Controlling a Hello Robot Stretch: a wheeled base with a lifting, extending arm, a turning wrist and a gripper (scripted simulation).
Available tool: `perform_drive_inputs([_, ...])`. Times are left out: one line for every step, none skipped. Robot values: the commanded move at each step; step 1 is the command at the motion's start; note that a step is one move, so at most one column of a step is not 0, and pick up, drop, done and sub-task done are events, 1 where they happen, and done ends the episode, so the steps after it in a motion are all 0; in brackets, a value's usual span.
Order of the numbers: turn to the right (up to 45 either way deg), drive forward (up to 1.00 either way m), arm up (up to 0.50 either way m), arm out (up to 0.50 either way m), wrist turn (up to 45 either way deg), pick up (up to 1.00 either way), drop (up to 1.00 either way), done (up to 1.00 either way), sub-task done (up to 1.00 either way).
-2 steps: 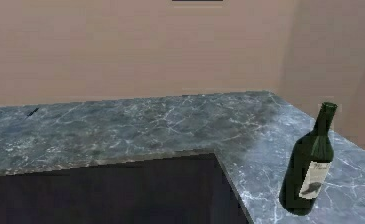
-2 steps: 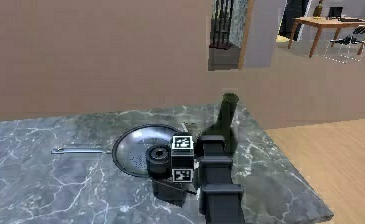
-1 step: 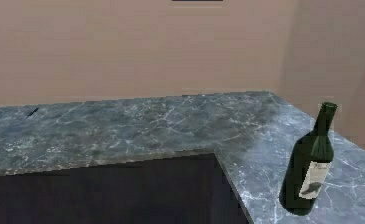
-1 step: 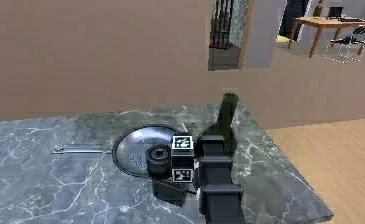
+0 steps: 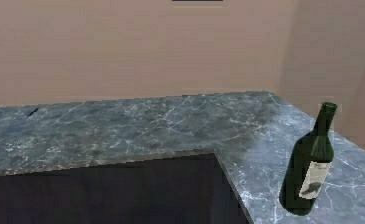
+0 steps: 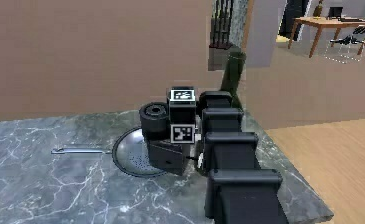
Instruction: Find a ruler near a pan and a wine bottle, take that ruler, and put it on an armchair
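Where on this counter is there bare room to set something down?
Free: the long stretch of counter along the wall, left of the wine bottle, and the near patch left of the pan. Crowded: around the pan, where the end effector and arm sit.

At lower right the wine bottle (image 5: 312, 160) is showing dark green with a pale label; the countertop (image 5: 120, 125) is showing grey-blue, white-veined marbling.
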Motion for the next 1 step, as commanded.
perform_drive_inputs([0.0, 0.0, 0.0, 0.0, -45.0, 0.0, 0.0, 0.0, 0.0])
